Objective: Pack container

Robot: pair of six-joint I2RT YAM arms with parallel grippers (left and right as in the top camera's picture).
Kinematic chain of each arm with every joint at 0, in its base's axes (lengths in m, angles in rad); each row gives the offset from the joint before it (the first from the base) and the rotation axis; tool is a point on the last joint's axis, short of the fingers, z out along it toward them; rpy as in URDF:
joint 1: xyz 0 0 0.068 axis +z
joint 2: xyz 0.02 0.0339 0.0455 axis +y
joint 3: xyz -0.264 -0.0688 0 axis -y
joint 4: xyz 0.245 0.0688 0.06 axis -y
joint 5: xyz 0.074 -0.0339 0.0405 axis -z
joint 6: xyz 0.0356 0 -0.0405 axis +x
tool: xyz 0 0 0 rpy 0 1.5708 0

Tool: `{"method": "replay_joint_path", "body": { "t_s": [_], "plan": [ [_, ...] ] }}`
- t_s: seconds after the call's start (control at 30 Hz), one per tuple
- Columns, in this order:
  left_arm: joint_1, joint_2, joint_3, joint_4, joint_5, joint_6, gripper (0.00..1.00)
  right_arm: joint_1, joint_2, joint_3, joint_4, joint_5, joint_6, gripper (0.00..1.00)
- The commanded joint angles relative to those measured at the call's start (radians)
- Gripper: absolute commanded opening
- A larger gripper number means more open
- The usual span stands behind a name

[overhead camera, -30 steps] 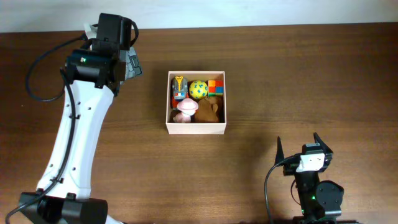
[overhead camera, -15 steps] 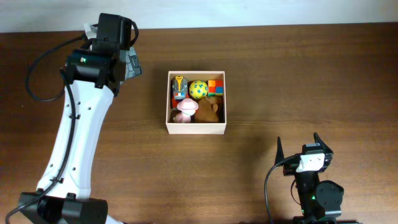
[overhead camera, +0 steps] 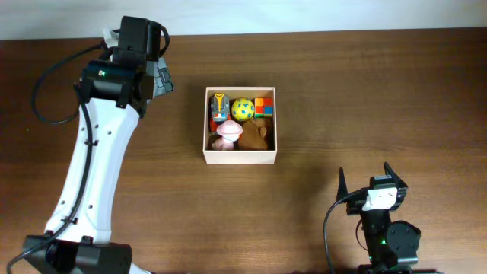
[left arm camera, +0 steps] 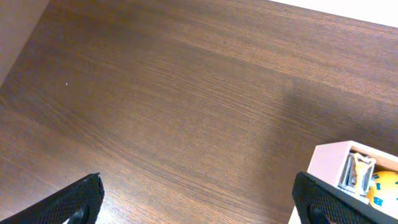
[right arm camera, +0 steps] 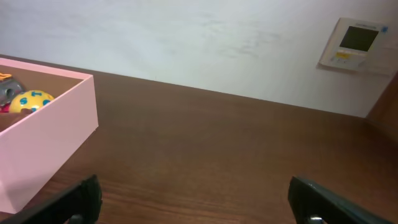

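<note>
The container (overhead camera: 240,157), a square box with pale walls, sits mid-table with toys inside: a yellow ball (overhead camera: 243,109), a coloured cube (overhead camera: 263,105), a brown plush (overhead camera: 256,134), a pink toy (overhead camera: 227,133) and a small grey vehicle (overhead camera: 219,106). My left gripper (overhead camera: 162,77) hovers left of the box, open and empty; in the left wrist view its gripper (left arm camera: 202,202) spans bare wood, with the container's corner (left arm camera: 328,167) at lower right. My right gripper (overhead camera: 364,178) stands open near the front edge, right of the box. The right wrist view shows that gripper (right arm camera: 199,202) empty, the container (right arm camera: 50,143) at left.
The dark wooden table (overhead camera: 365,91) runs to a white wall at the back. A small wall panel (right arm camera: 354,42) shows in the right wrist view. A black cable (overhead camera: 46,91) loops beside the left arm (overhead camera: 91,175).
</note>
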Motion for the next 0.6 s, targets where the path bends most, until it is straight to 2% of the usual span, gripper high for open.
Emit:
{"method": "replay_joint_path", "body": {
  "t_s": [0.0, 0.4, 0.57],
  "plan": [
    [0.001, 0.005, 0.002, -0.001, 0.0, -0.012, 0.99, -0.009, -0.01, -0.006, -0.005, -0.002, -0.003, 0.99],
    [0.003, 0.004, 0.002, -0.002, -0.012, -0.011, 0.99, -0.009, -0.01, -0.006, -0.005, -0.002, -0.003, 0.99],
    [0.003, -0.052, 0.002, 0.007, -0.011, -0.012, 0.99, -0.009, -0.01, -0.006, -0.005, -0.002, -0.003, 0.99]
  ]
}}
